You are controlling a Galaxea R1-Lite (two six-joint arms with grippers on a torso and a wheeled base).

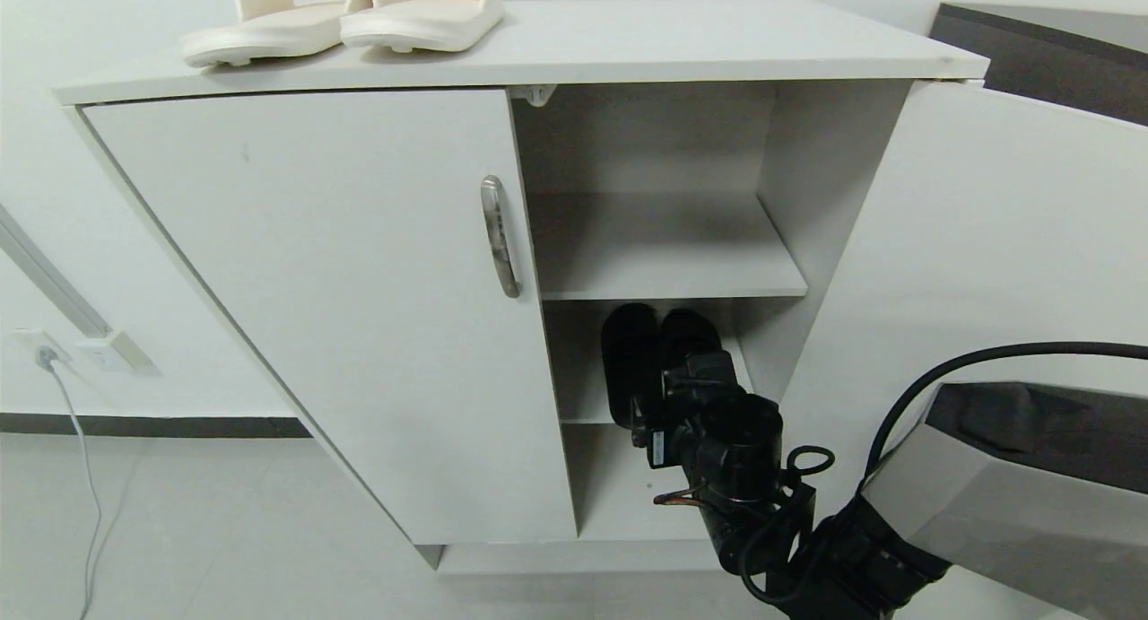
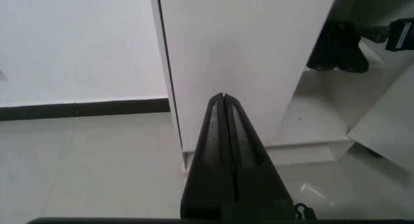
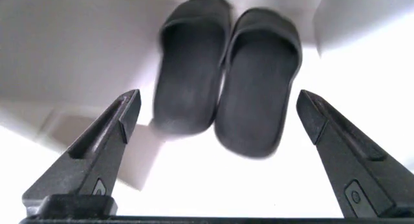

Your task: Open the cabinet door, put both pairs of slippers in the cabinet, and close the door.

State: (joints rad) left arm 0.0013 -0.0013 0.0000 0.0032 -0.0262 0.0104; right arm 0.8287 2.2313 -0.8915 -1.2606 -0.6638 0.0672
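Two snags here: the right tool (image 3: 218,101) hangs wide open just in front of the black slippers (image 1: 646,351) on the cabinet's (image 1: 314,288) lower shelf (image 1: 583,405), so pulling out crooked could drag them, and the white slippers (image 1: 421,19) on top might slide off.

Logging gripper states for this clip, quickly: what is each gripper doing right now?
Left gripper: closed, holding nothing.
Right gripper: open, empty, facing the pair of black slide slippers inside the white two-door cabinet.
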